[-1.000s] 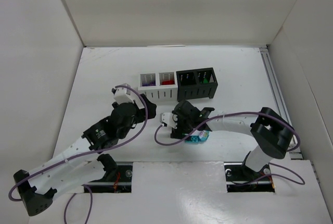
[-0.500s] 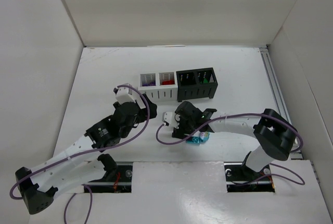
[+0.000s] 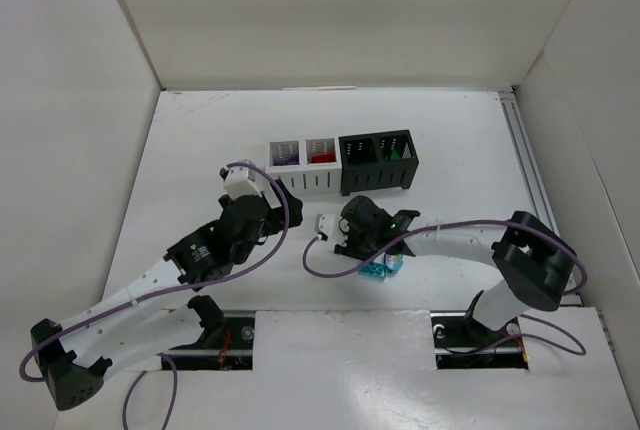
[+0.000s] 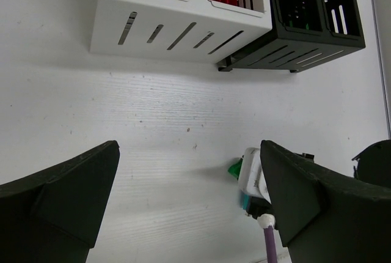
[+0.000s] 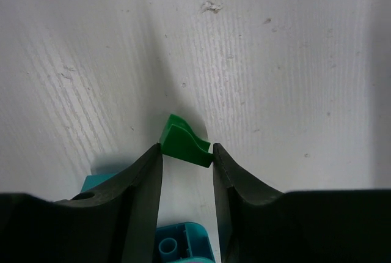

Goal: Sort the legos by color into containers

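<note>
Right pincer [image 5: 186, 150] clamped on green lego [image 5: 182, 142] at its fingertips, 2 teal legos [image 5: 183, 246] close by — left pincer [image 4: 188, 165] spread wide

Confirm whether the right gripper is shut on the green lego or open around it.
Shut on it: the right gripper has a finger against each side of the green lego, no gap visible.

Purple legos [image 3: 285, 159] and red legos [image 3: 321, 158] were seen in the white containers [image 3: 300, 181], a green lego [image 3: 396, 153] in the rightmost black container [image 3: 397, 179], and teal legos [image 3: 378, 269] beside the right arm [image 3: 452, 241].
</note>
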Tool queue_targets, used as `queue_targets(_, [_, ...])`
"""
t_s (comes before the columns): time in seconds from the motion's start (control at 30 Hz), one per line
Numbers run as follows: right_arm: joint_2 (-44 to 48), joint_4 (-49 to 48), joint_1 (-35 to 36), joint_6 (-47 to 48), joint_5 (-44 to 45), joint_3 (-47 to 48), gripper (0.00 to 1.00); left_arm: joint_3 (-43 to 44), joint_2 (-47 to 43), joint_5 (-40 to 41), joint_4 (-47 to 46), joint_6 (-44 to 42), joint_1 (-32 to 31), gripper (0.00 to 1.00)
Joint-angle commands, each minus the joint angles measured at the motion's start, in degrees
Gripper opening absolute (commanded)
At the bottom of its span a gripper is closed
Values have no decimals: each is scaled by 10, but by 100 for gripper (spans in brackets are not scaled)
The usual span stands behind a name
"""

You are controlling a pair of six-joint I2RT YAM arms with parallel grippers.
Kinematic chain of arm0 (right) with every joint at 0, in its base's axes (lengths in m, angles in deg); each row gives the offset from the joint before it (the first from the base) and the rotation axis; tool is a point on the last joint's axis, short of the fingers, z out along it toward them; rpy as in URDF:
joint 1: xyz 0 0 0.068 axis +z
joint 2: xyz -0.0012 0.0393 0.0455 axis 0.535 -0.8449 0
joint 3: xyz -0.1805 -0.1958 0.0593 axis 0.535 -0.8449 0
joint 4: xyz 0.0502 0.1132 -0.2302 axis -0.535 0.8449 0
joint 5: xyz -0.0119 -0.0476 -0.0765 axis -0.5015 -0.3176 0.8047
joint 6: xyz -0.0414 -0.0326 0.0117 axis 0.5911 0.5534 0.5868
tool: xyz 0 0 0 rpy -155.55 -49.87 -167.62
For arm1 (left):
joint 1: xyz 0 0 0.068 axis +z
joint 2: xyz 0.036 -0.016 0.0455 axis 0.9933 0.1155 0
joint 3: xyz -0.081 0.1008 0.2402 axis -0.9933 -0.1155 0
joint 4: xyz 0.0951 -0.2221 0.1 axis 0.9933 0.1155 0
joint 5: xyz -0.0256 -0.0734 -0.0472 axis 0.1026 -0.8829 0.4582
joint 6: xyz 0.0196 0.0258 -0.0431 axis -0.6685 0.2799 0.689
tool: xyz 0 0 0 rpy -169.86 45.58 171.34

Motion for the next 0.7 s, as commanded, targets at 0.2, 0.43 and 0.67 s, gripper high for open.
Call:
queue_targets(0.2, [106,25,3,8,41,65,20,14,-14,11,-13,-7,-2,99])
queue_targets(0.43, [147,73,-96,24,51,158,18,8,-8,-17,-32,-27,-2,99])
queue_targets(0.67, [122,99,-240,35,58,236,18,8,52,-108,-63,-79,-2,99])
